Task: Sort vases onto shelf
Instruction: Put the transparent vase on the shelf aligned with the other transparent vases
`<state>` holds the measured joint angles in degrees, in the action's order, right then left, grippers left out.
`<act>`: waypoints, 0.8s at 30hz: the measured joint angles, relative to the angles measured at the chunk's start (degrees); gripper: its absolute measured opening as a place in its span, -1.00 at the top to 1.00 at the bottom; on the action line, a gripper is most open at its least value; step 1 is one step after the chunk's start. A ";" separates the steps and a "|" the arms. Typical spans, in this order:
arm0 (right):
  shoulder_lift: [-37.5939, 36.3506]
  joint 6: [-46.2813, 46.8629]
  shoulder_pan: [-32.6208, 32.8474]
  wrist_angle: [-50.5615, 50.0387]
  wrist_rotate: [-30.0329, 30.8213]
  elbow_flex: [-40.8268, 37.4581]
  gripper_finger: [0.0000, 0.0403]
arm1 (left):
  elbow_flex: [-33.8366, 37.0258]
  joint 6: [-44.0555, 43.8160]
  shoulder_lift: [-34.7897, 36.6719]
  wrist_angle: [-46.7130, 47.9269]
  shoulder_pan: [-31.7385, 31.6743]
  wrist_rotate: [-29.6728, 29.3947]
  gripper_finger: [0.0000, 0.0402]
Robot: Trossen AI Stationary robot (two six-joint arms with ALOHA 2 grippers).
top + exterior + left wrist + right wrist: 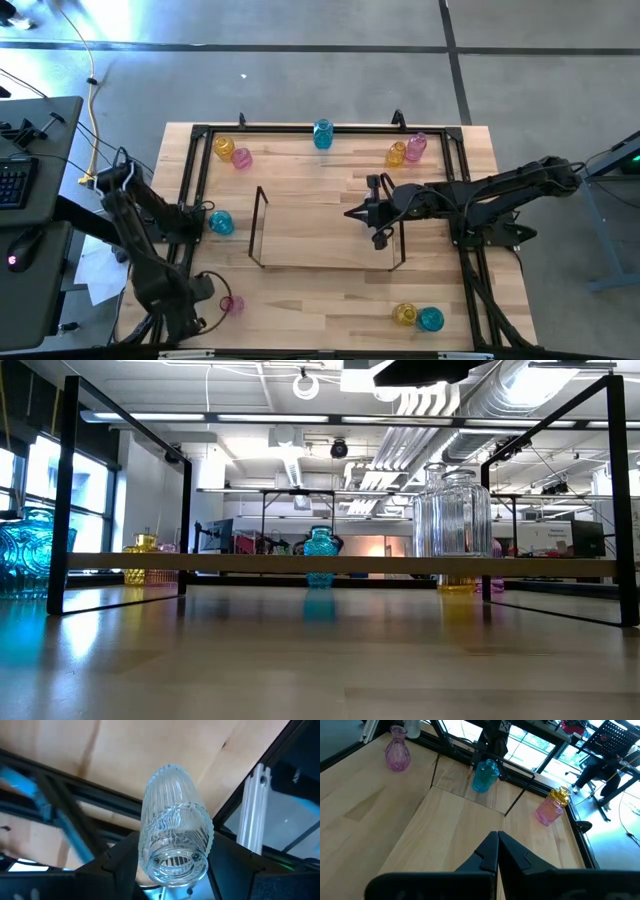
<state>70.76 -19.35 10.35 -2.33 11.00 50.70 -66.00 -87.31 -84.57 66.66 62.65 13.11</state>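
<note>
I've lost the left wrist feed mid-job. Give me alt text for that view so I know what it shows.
A clear ribbed glass vase fills the middle of the view, held between the left gripper and its dark jaws, mouth toward the camera. Behind it lie the light wooden table and black metal frame bars, with a blurred teal blue shape at one edge.

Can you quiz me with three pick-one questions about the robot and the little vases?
1. Where is the right pincer?
A. over the shelf
B. off the table
C. beside a yellow vase

2. What colour is the vase in the left pincer?
A. teal
B. clear
C. pink

3. How is the right pincer?
A. wide open
B. shut on a vase
C. shut, empty

A: the right pincer hangs over the shelf.
B: the left pincer grips a clear vase.
C: its fingers meet with nothing between.
</note>
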 joint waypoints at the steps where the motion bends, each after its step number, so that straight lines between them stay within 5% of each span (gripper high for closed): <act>1: 0.00 0.00 0.00 0.00 -0.01 0.00 1.00 | -0.52 -0.58 1.07 1.13 -0.02 -0.99 0.03; 10: 0.00 0.33 0.00 0.00 0.00 0.00 1.00 | -9.14 1.21 7.20 17.46 -3.24 -8.89 0.03; 24: -0.88 2.43 0.02 -5.13 -0.01 0.02 1.00 | -23.71 30.24 5.22 22.87 -22.62 -15.11 0.03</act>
<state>69.89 -16.92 10.37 -7.46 10.99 50.72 -89.71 -57.07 -79.36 89.53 40.03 -2.00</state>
